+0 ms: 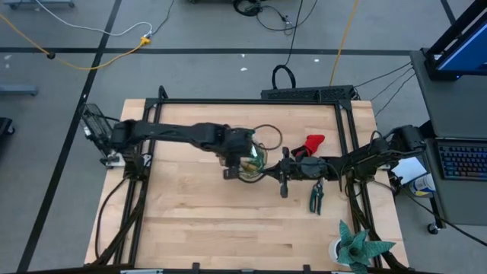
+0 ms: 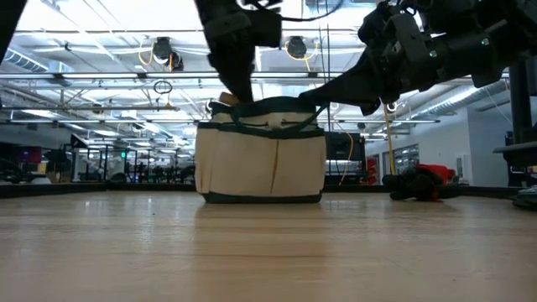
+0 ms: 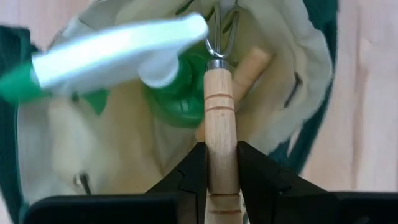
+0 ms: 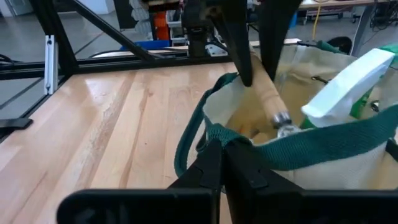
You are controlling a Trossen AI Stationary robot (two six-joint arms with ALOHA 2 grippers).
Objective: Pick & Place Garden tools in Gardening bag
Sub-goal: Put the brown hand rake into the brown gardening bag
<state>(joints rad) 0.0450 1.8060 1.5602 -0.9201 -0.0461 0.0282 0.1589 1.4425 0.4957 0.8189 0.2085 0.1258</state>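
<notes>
The gardening bag (image 2: 261,151) stands upright near the middle of the wooden surface (image 1: 228,228). The low view shows its tan side panels and dark green trim, but nothing of the inside. The left wrist view looks straight down into the bag's mouth: a wooden-handled tool (image 3: 221,124) is pinched between the left hand's (image 3: 221,171) two dark fingers, its metal end pointing down into the bag, beside a green spray bottle (image 3: 124,56) with a white trigger head that already lies inside. A second wooden handle (image 3: 252,65) shows just behind the held one.

The right wrist view gives the opposite side. There the right hand (image 4: 225,163) has its fingers pressed together on the bag's green rim strap (image 4: 298,149), and the left hand's tool slants down into the opening next to the white sprayer.

The high view best shows what lies outside the bag. The red glove (image 1: 313,142) rests on the surface just beyond the right arm, and the green-handled pruning shears (image 1: 316,196) lie on the near side of that arm. The spiky plant in a white pot (image 1: 354,245) stands at the surface's corner, well apart from the bag. In the low view the glove appears as a red and dark heap to the right of the bag.
</notes>
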